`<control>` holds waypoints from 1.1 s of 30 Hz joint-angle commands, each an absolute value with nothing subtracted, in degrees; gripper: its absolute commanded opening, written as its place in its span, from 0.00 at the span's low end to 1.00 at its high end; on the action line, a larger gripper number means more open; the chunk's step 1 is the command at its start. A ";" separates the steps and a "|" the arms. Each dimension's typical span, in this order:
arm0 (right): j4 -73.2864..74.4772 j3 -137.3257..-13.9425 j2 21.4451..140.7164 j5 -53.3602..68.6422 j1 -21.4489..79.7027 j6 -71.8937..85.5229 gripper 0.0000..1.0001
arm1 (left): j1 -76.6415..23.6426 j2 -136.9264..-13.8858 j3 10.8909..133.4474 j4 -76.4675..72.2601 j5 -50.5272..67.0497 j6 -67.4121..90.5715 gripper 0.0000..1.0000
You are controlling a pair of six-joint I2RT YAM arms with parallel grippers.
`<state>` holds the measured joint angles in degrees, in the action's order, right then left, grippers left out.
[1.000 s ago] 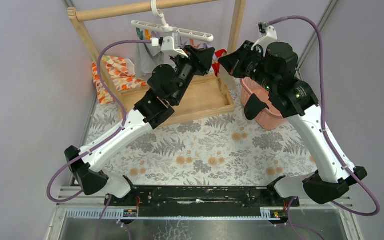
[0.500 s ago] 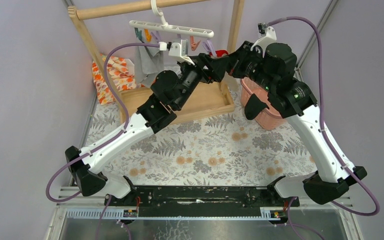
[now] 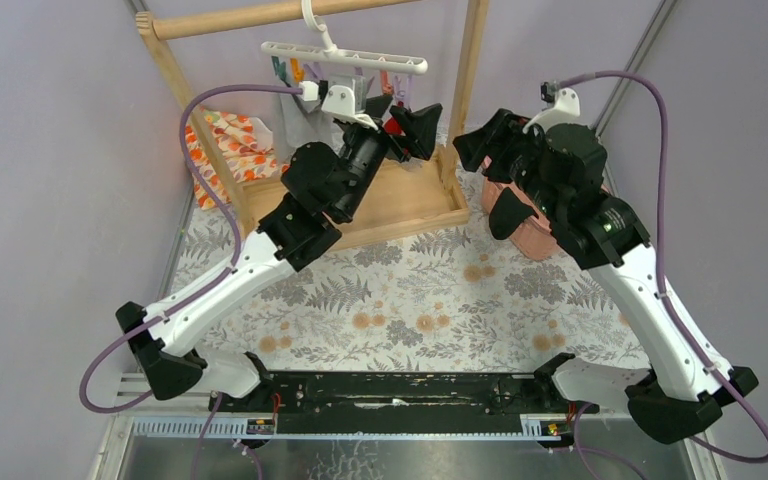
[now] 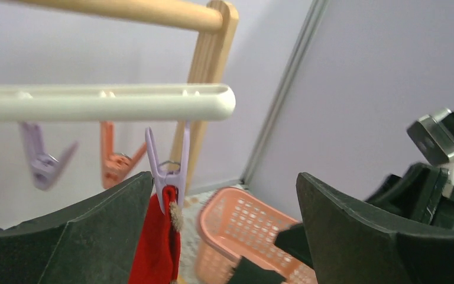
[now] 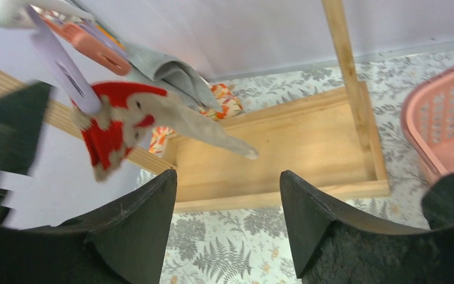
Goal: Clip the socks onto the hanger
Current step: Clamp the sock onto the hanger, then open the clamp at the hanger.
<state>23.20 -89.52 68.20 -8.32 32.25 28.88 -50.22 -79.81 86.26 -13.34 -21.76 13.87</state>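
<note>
Risk first: the purple clip (image 4: 166, 171) seems to bite only the red end of the beige sock (image 5: 180, 121). My left gripper (image 4: 224, 177), jaws spread wide and holding nothing, sits just beside it. A careless pull-back could brush the sock loose or set the hanger (image 4: 94, 102) swinging. My right gripper (image 5: 227, 174) is wide and empty too, near the pink basket (image 5: 449, 112). The left wrist view shows the clip's bite; only the right wrist view shows the beige length hanging free.
</note>
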 commanded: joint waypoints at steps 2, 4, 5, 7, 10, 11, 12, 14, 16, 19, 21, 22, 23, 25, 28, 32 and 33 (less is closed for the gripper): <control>20.53 -83.63 62.75 -12.18 32.40 27.59 0.72 | -48.20 -78.19 94.85 -11.01 -17.95 -1.82 0.99; 20.76 -82.23 61.88 -9.26 32.43 28.26 0.73 | -45.44 -80.32 103.36 -1.37 -16.23 -2.04 0.99; 21.01 -81.96 61.66 -7.64 32.57 28.70 0.73 | -43.66 -81.11 106.95 2.94 -15.58 -1.41 0.99; 20.27 -81.45 61.53 -4.28 33.18 29.61 0.73 | -40.40 -81.10 109.94 6.41 -14.67 -0.21 0.99; 19.28 -82.98 63.66 -2.95 36.36 28.91 0.72 | -35.52 -80.92 111.05 8.69 -13.69 4.78 0.99; 19.70 -84.82 65.38 -3.24 37.99 28.16 0.72 | -33.83 -81.36 111.47 9.57 -12.75 6.33 0.99; 20.38 -87.19 67.32 -3.67 39.67 27.05 0.72 | -32.01 -82.00 111.76 10.29 -11.73 8.21 0.99; 21.30 -93.29 71.95 -3.17 42.73 25.21 0.72 | -28.92 -83.41 111.97 11.62 -9.56 11.35 0.99; 20.19 -96.91 75.92 -0.99 44.20 24.40 0.72 | -27.06 -85.04 111.63 12.02 -8.65 13.37 0.99; 18.10 -101.76 81.52 1.10 44.87 23.40 0.72 | -24.97 -86.55 109.77 11.73 -7.97 16.63 0.99; 18.80 -105.81 85.29 0.67 44.84 22.03 0.72 | -23.76 -86.41 107.97 10.45 -7.51 18.55 0.99; 18.95 -107.72 86.81 0.36 44.80 21.39 0.72 | -23.06 -86.34 107.29 9.80 -6.79 19.52 0.99; 19.05 -109.39 88.26 -1.27 44.79 20.84 0.71 | -22.60 -86.20 106.57 9.27 -6.17 19.89 0.99; 19.80 -113.69 90.69 -2.72 44.12 19.41 0.70 | -22.21 -85.87 105.60 8.91 -6.39 19.71 0.99; 21.56 -119.32 93.55 0.44 38.78 21.08 0.68 | -21.93 -84.69 103.70 7.94 -8.13 18.88 0.99; 20.78 -120.66 94.55 4.74 30.11 23.28 0.67 | -21.80 -82.39 100.62 5.32 -8.68 18.55 0.99; 20.60 -120.67 94.61 4.98 28.49 23.33 0.67 | -21.76 -81.91 100.14 4.76 -8.60 18.59 0.99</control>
<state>22.94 -117.10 95.66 2.72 35.62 22.65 -22.09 -85.30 101.69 9.91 -8.10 18.37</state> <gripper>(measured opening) 0.675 0.986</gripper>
